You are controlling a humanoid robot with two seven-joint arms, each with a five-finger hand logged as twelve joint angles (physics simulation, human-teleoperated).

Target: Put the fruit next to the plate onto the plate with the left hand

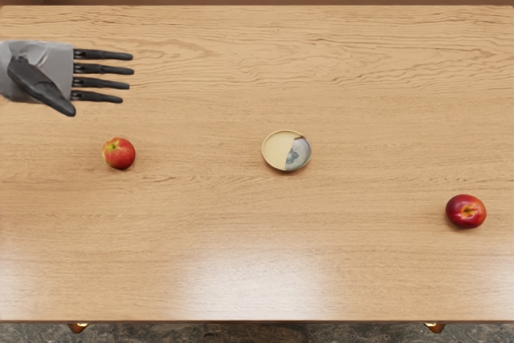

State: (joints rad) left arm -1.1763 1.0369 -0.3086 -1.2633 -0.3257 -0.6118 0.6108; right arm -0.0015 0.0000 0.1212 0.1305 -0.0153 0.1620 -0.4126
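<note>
A small round plate (286, 150), cream with a grey patch, lies near the middle of the wooden table. A red and yellow apple (119, 153) sits to its left, well apart from it. A darker red apple (466, 210) rests far to the right near the table's edge. My left hand (88, 76) comes in from the left edge, above and left of the nearer apple. Its dark fingers (104, 69) stretch straight out to the right, open and holding nothing. The right arm does not show.
The wooden table (257, 263) fills the view, with a brown wall behind its far edge. Bare wood lies between the left apple and the plate.
</note>
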